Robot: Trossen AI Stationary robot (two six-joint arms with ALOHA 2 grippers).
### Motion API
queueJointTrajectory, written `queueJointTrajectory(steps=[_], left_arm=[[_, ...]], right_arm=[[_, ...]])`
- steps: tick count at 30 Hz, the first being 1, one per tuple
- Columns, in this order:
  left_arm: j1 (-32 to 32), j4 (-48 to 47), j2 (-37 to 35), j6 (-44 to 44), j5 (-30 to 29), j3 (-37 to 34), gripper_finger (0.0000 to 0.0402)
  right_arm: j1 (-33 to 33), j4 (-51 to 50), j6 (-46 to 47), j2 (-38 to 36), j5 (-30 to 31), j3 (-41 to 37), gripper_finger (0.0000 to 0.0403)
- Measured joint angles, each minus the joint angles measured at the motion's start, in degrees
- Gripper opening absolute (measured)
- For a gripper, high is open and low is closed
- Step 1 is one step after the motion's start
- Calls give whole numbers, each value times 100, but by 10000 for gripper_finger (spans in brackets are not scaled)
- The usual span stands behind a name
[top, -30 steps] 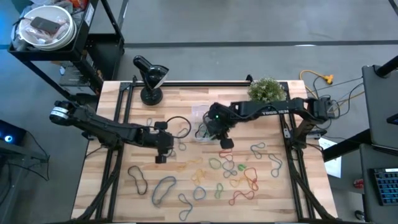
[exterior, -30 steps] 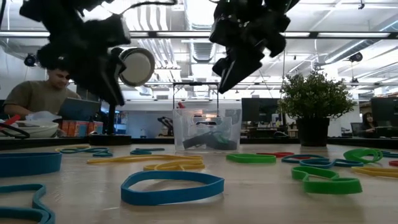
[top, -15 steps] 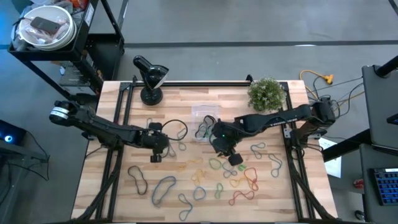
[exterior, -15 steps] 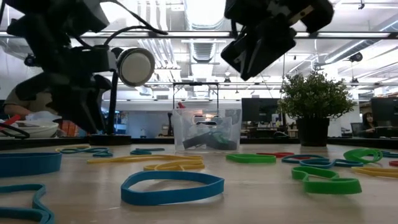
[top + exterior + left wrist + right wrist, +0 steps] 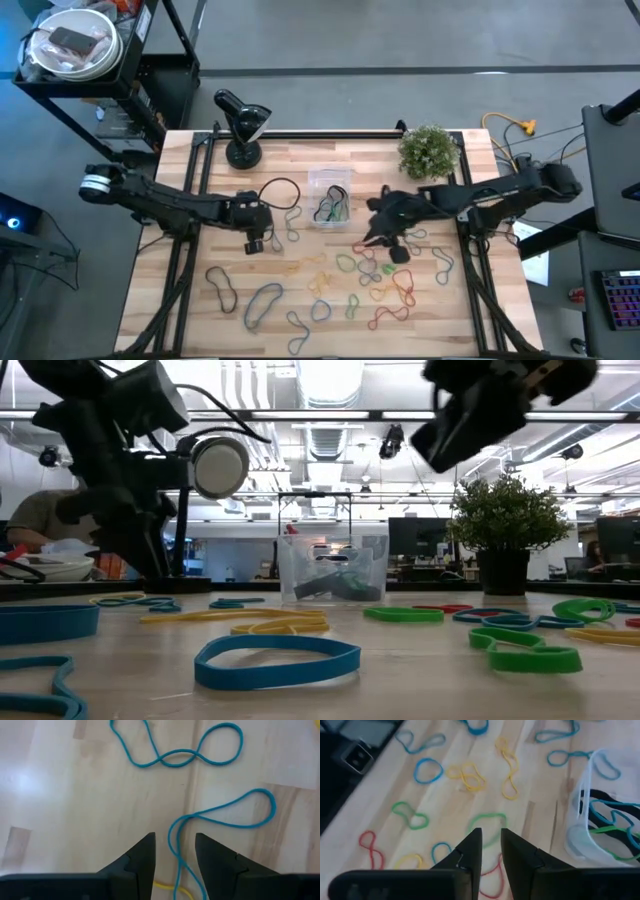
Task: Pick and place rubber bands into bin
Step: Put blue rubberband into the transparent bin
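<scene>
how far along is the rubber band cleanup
Early on. Done: a few bands lie in the bin. In hand: nothing; the left gripper hangs open over a blue band, and the right gripper is empty beside the bin. Left: most rubber bands are scattered on the table.

Overhead cam looked straight down on my table (image 5: 300, 165) — low one sat level with it, both catching the bin (image 5: 330, 195).
</scene>
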Motion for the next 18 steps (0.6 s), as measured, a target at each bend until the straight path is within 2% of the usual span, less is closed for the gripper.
queueJointTrajectory(steps=[9, 14, 18], left_arm=[[197, 51, 284, 50, 224, -4, 123], [212, 73, 566, 54, 282, 11, 123], [239, 75, 755, 48, 300, 35, 123]], right_arm=[[411, 1300, 916, -1669, 457, -1678, 67], [758, 1404, 1617, -2002, 624, -2155, 64], [1053, 1209, 1972, -1950, 1057, -2251, 65]])
